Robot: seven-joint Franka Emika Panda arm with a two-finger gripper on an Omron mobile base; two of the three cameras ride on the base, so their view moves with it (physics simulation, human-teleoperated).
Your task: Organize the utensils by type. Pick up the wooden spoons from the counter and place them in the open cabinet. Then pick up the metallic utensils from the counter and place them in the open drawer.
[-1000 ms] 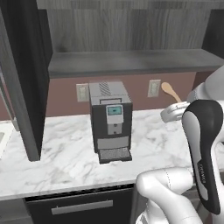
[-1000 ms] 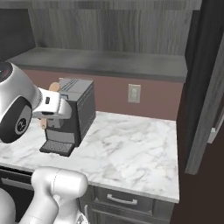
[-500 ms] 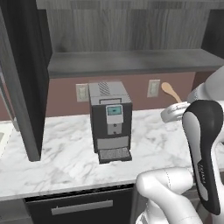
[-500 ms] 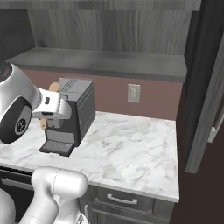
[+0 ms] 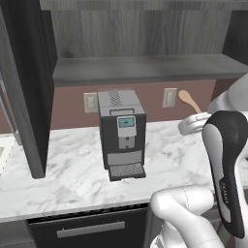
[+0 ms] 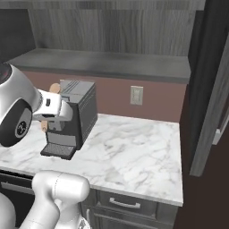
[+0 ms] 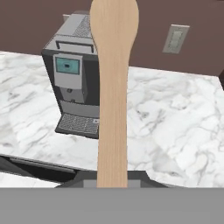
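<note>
My gripper [image 7: 112, 177] is shut on the handle of the wooden spoon [image 7: 113, 87], a pale tan spoon that points away from the hand toward the back wall. In the left base view the spoon's oval bowl [image 5: 186, 98] sticks up above the white hand, over the right part of the marble counter [image 5: 63, 164] and below the grey shelf of the open cabinet [image 5: 145, 69]. From the right base view the spoon's tip [image 6: 54, 88] shows beside the coffee machine. The metallic utensils and the open drawer are out of view.
A dark coffee machine [image 5: 122, 133] stands on the counter against the wall, left of the hand. The cabinet's open doors hang at the sides [image 5: 24, 87] [image 6: 210, 89]. Wall sockets [image 5: 169, 97] sit on the backsplash. Shut drawers [image 6: 125, 203] lie under the counter.
</note>
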